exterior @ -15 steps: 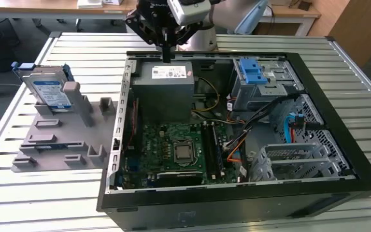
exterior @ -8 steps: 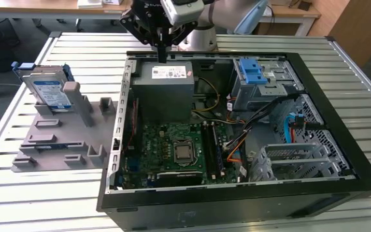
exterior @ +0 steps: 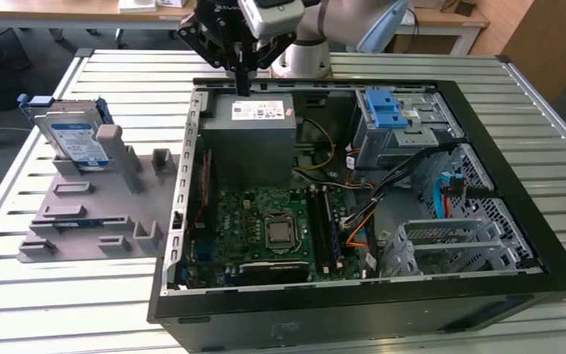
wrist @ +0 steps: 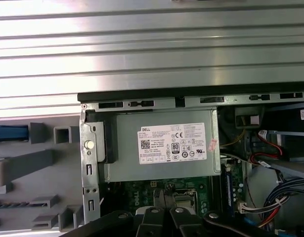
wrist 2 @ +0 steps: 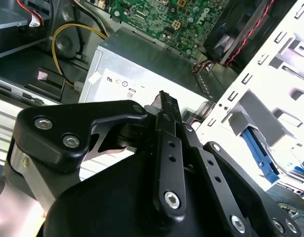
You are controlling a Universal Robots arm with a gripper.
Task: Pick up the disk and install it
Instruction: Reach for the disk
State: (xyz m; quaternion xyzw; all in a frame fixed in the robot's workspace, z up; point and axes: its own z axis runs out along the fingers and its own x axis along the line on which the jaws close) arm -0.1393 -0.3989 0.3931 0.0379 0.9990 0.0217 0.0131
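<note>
Nearest the exterior camera: black case [exterior: 362,313] lying open on the slatted counter [exterior: 67,302], green board [exterior: 273,221] facing up inside. Just beside the case, on the exterior view's left, a grey holder [exterior: 67,221] full of slots and posts.

A bit further back on that holder: the disk [exterior: 77,136]. Standing on edge, label facing out, blue bracket round it, propped against a post by the look of it. Nothing touching it, and well apart from the gripper.

Back in the case, far corner on the exterior view's right: silver cage [exterior: 401,129] with a blue latch on top. Probably the disk's home, just a guess though. Can't tell from here whether anything sits in it already. Next to it, toward the exterior view's left, the big grey supply [exterior: 253,129] with the white sticker.

Farthest back: gripper [exterior: 241,82] pointing straight down over the far end of the supply. Same story in both wrist views, with the supply right below. Fingers [wrist 2: 164,123] pinched together, no gap worth mentioning, nothing held. Hard to say whether the tips touch the supply or just hover above it.

Progress-wise: basically zero. No pickup yet, no install, gripper parked over the wrong box. Both halves of the job left to do.
</note>
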